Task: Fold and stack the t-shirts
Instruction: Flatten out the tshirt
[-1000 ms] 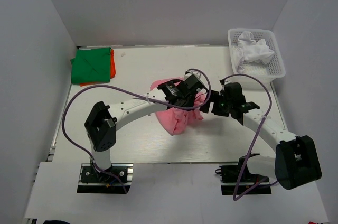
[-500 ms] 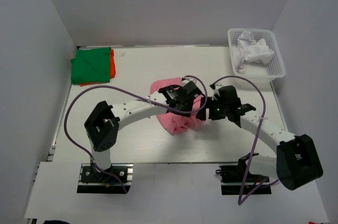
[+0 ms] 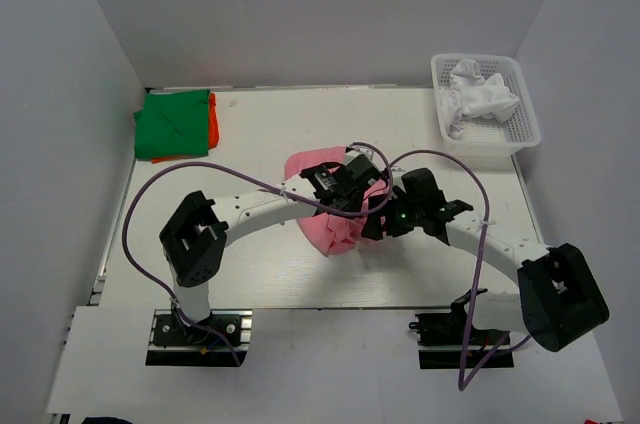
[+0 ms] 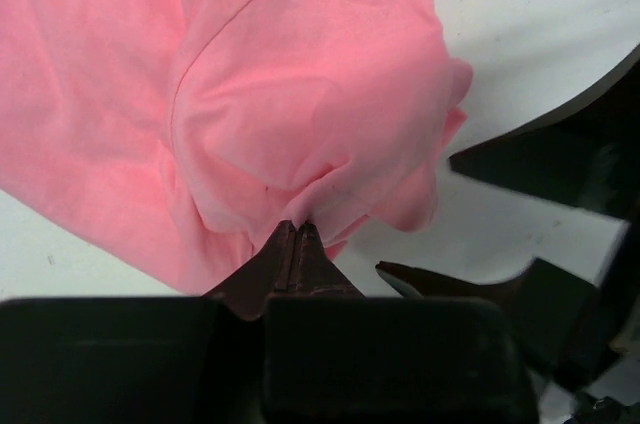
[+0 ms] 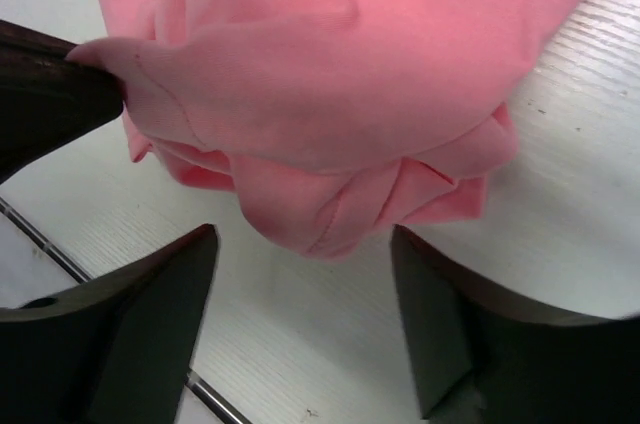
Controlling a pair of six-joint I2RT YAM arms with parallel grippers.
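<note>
Right now my left gripper (image 4: pixel 298 234) is pinched tight on a bunched fold of the pink t-shirt (image 4: pixel 300 114) at the middle of the table (image 3: pixel 250 274). My right gripper (image 5: pixel 302 244) stands wide, with the crumpled edge just ahead between its fingers, not gripped.

Pink t-shirt (image 4: pixel 300 94): soft matt knit cloth, creased. Table (image 5: pixel 580 204): white matt surface, faint grain. Right gripper (image 5: pixel 303 239) fingers (image 5: pixel 130 334): smooth black plastic
</note>
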